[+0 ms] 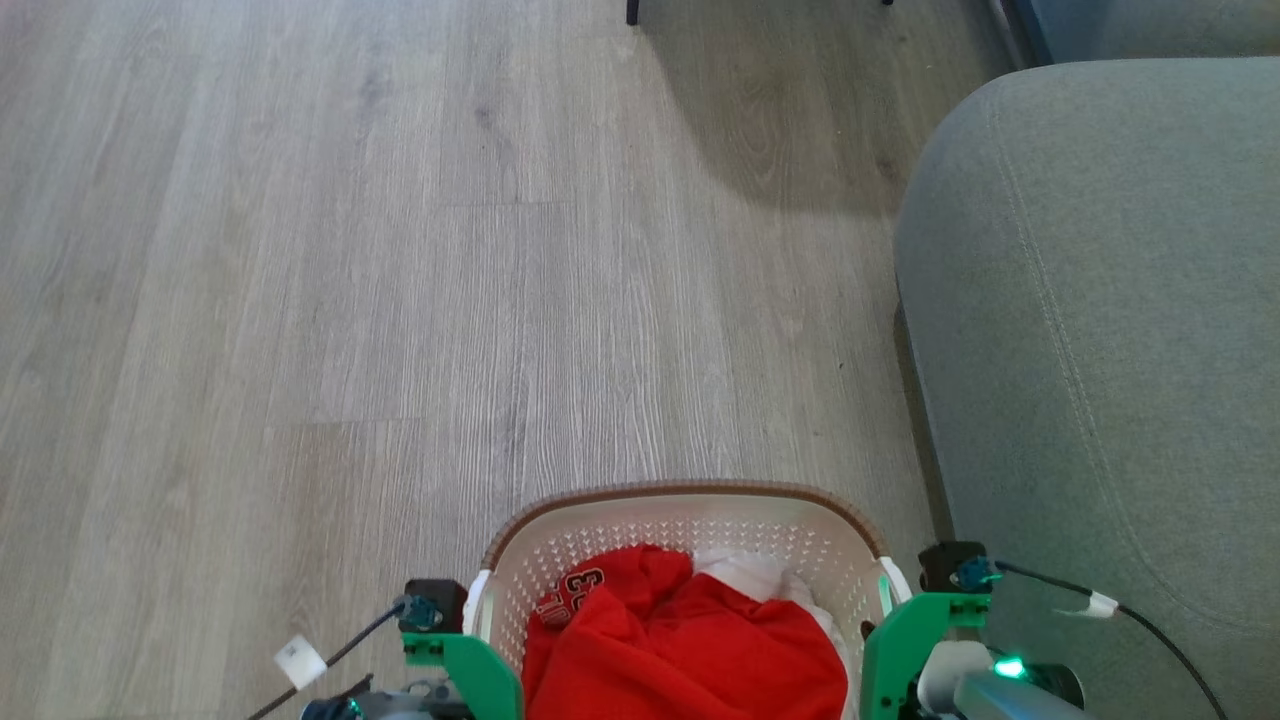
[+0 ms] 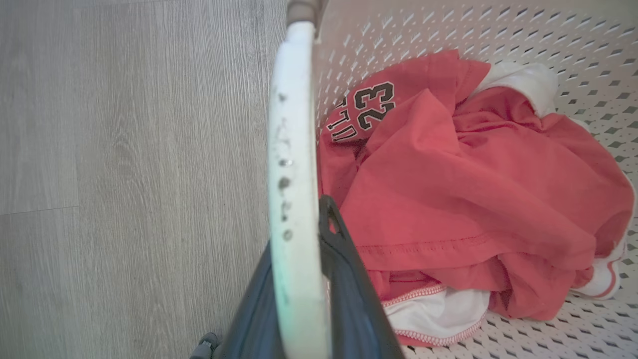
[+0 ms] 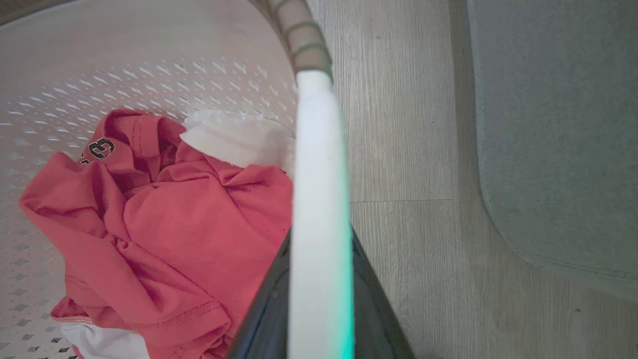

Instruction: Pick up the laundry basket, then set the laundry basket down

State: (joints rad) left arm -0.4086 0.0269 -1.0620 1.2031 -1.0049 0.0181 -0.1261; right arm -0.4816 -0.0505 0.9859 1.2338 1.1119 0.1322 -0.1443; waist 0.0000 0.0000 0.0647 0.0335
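So the laundry basket [image 1: 690,495] sits at the bottom centre of the head view, brown rim curving across its top, with a red shirt [image 2: 448,189] and a white garment [image 3: 234,137] bunched inside. The left claw [image 2: 299,234] is clamped on the left handle [image 2: 293,124]. In the left wrist view the white bar runs straight up the middle with a dark finger on each side. The right claw [image 3: 319,244] is pinched onto the right handle [image 3: 319,149] the same way. Honestly I can't tell from these shots whether the bottom is off the floor [image 1: 300,250] or resting on it, but with both grips on I'd call this the carry-and-lower part of the job. To do it well imo, move both arms together at the same height. Those handles look like thin smooth bars, and any tilt could let the basket swing or slide through the fingers. Go slow and straight down, no twisting at the wrists. Watch the grey couch [image 1: 1100,300] along the right side of the head view. It's near the right claw, so I'd favour the bare floor in the middle and left of the frame. Only let go once the base is flat and the weight is off the handles.
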